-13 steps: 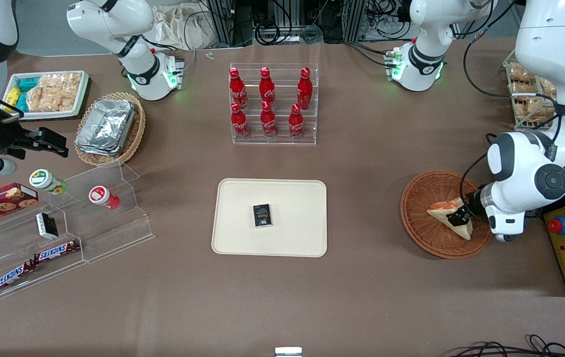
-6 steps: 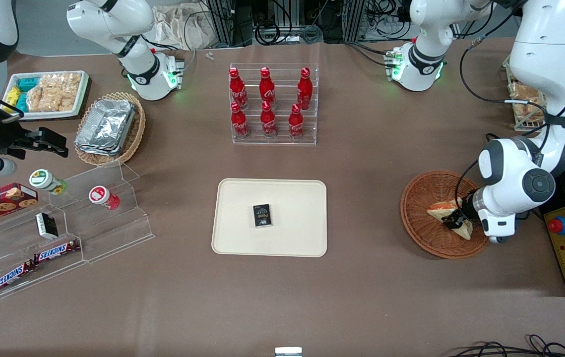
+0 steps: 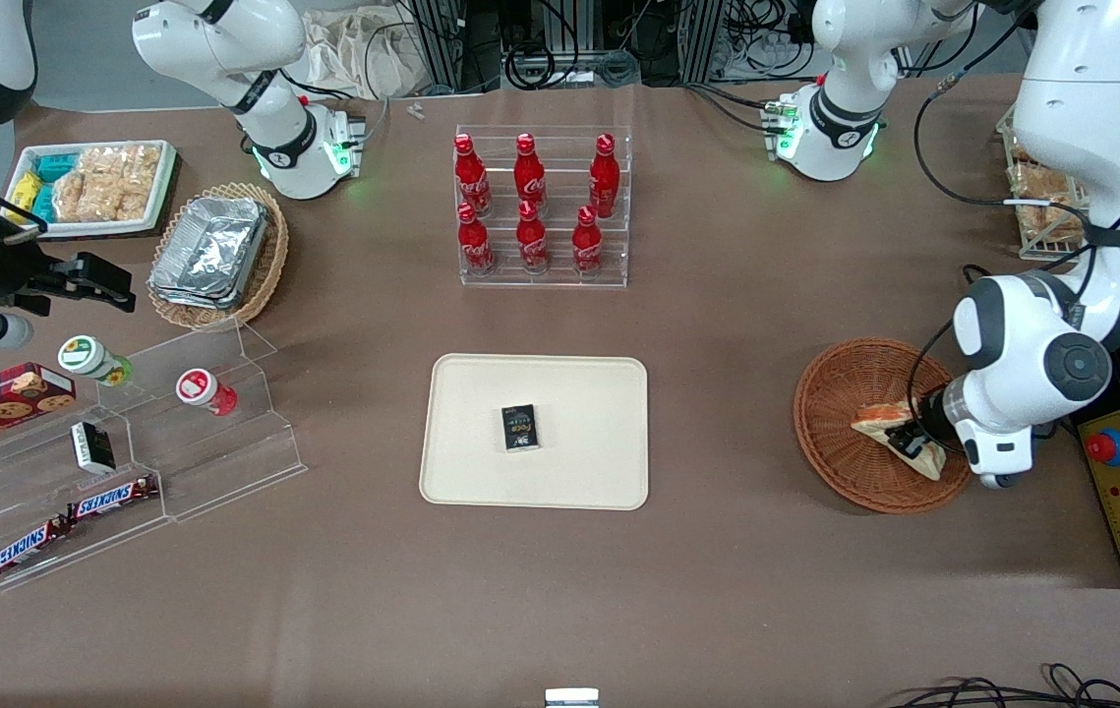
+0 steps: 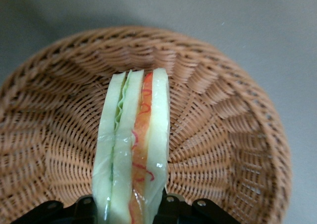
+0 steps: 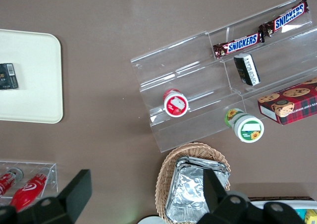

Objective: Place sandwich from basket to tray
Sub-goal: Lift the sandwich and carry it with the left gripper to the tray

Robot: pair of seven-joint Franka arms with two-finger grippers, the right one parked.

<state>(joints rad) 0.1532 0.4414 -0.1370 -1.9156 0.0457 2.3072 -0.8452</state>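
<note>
my gripper (image 3: 906, 440) is clamped on the sandwich (image 4: 132, 144) edge-on, filling layers between my fingers, low inside the wicker basket (image 3: 840, 447); tray (image 3: 579, 393) is well apart, toward the parked arm.

The sandwich (image 3: 894, 435) lies in the basket (image 3: 840, 393) — the gripper (image 3: 907, 439) on it; the tray (image 3: 579, 393) lies mid-table.

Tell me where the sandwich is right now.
The sandwich is in the basket toward the working arm's end of the table, held by the gripper, whose fingers press its sides.
</note>
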